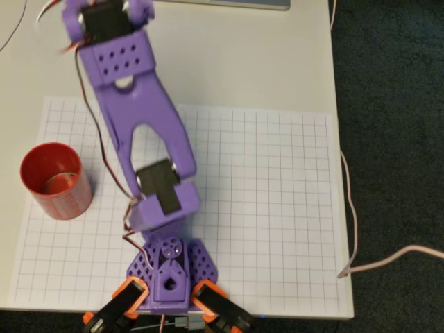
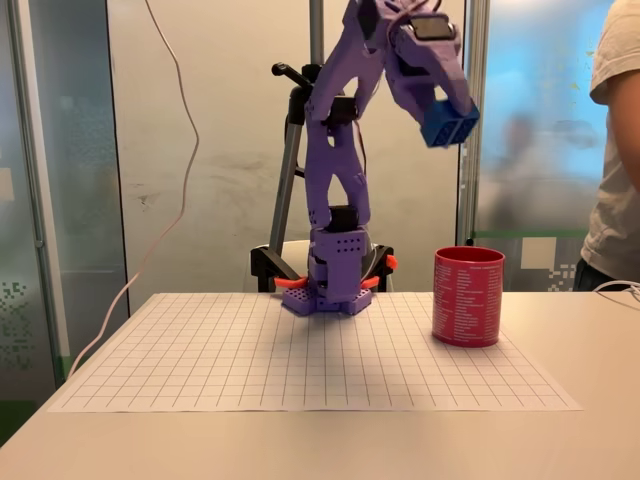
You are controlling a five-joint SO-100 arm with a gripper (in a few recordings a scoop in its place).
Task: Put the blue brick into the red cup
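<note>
Item: blue brick (image 2: 448, 124). Location: raised high in fixed view, pinched at tip of purple gripper (image 2: 445, 115), above and slightly left of red cup (image 2: 468, 296), well clear of rim. Finger contact partly blurred; brick appears clamped between them.

Item: red cup. Upright on gridded paper sheet (image 2: 300, 360), right of arm base (image 2: 330, 280) in fixed view; at sheet's left edge in overhead view (image 1: 55, 180).

Item: person (image 2: 618, 140). Standing at right edge, fixed view.

The purple arm (image 2: 335, 190) is raised high, its gripper (image 2: 447, 124) angled downward and clamped around a block.
</note>
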